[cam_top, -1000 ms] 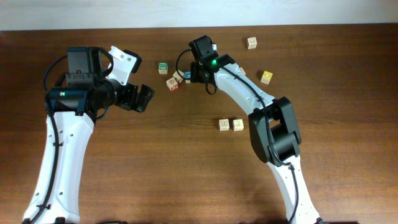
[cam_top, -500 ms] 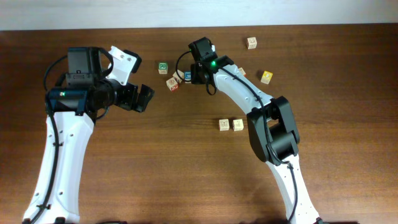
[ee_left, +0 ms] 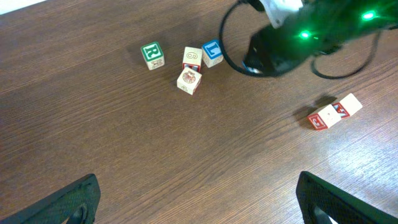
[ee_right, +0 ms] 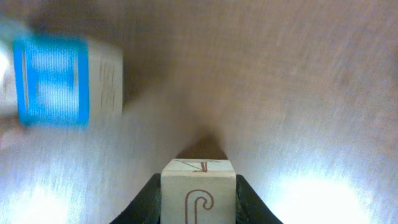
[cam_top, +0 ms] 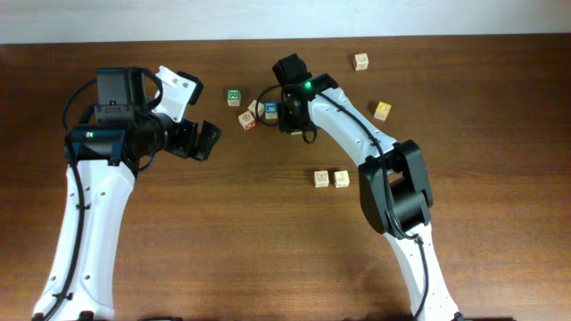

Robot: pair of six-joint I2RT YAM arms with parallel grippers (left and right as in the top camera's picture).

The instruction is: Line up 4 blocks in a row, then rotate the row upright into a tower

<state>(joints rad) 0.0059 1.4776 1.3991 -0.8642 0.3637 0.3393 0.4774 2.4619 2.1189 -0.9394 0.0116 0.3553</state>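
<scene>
Left gripper (cam_top: 198, 140): fingers stood wide apart and empty, hanging over bare table (cam_top: 268, 259), well apart from every cube.
Green "R" cube (cam_top: 234, 96): leftmost of the cluster; not one of the four to turn.
Two beige cubes (cam_top: 256, 109): just right of the green one, close together, the nearer one tilted off the others' line.
Blue-faced cube (ee_right: 53, 81): just beside the beige pair, on the table. In the right wrist view it lay ahead of the fingers and off to the left, clear of them.
Right gripper (ee_right: 198, 208): fingers (ee_right: 148, 198) narrow, one against each side of the gripped beige cube.
Gripped beige cube (ee_right: 199, 180): between the fingers, faces square to them, a red hook-shaped print facing the camera. The overhead view hid it under the wrist.
Key relation: the cube was centred in the grip, not offset. Being a cube, it had no long axis to line up with.
Nearer arm: the right, already on the cube.
Judgement: the turn looked ready to start.
Far pair (cam_top: 331, 178): two pale cubes a small gap apart, well to the right and untouched.
</scene>
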